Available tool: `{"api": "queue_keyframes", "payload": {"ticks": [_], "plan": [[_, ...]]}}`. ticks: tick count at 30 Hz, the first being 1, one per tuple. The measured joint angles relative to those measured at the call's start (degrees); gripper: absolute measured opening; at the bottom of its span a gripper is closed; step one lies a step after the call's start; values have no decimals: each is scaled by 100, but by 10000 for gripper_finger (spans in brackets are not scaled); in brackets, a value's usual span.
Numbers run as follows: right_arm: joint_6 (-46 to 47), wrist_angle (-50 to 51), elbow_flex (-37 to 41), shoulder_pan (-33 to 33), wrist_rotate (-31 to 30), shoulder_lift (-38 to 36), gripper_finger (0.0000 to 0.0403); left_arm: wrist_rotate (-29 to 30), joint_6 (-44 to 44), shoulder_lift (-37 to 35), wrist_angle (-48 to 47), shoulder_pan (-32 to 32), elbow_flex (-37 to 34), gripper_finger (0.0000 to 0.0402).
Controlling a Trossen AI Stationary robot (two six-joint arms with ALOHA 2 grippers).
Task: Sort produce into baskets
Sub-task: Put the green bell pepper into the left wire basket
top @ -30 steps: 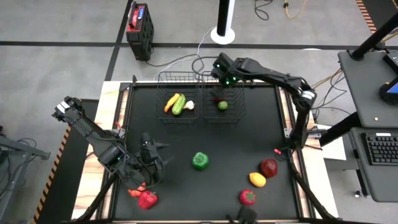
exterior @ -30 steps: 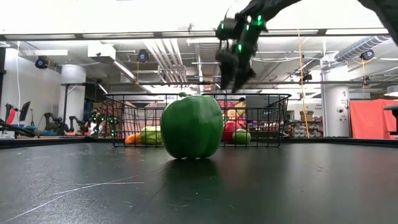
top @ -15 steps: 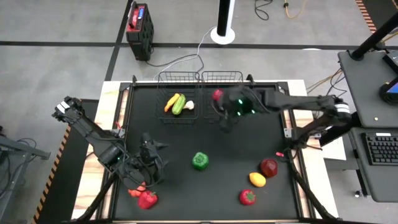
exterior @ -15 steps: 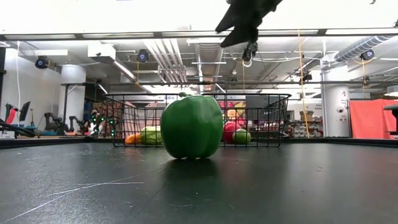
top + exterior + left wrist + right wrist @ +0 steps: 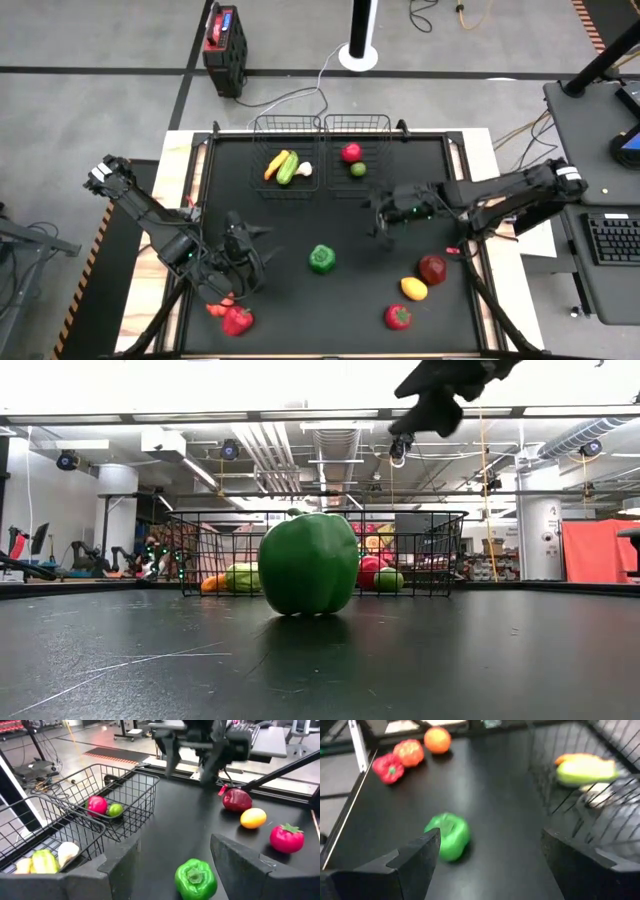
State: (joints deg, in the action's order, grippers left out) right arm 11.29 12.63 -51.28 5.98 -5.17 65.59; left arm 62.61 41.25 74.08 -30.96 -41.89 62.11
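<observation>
My left gripper (image 5: 243, 262): hidden under my own arm from above; the jaws show only as cut-off dark tips in the wrist view.
My right gripper (image 5: 379, 222): blurred from overhead; a dark blur at the upper edge of the low view.
Orange piece (image 5: 212, 308) beside the red pepper (image 5: 237, 320): mostly covered by my left arm, kind unclear.
Left basket (image 5: 600, 785) contents: blurred in my right wrist view.
Green pepper (image 5: 308, 564): hides part of both baskets at table height.

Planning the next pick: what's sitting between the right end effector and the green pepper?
Nothing: in the high view, only bare black table separates the right end effector from the green pepper.
</observation>
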Motion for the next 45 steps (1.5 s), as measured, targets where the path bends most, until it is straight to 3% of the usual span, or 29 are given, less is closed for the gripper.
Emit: {"api": "queue_keyframes", "payload": {"ticks": [6,15,24,35,39,45], "plan": [[703,165,341,635,8,11,333,-11,-11,75,262,4,0,224],[1992,1090,249,1752,29,13,327,-359,-22,627,587,4,0,224],[3055,3042,-154,2129,48,15,327,-365,-22,1470,910,4,0,224],[2261,2539,-177,2129,-928,28,327,-165,-763,2414,2208,136,0,224],[1934,2058,-171,2129,-994,28,327,-185,-756,2513,2245,300,0,224],[1688,1709,-159,2129,-997,28,327,-666,-800,2720,2354,688,0,224]]}}
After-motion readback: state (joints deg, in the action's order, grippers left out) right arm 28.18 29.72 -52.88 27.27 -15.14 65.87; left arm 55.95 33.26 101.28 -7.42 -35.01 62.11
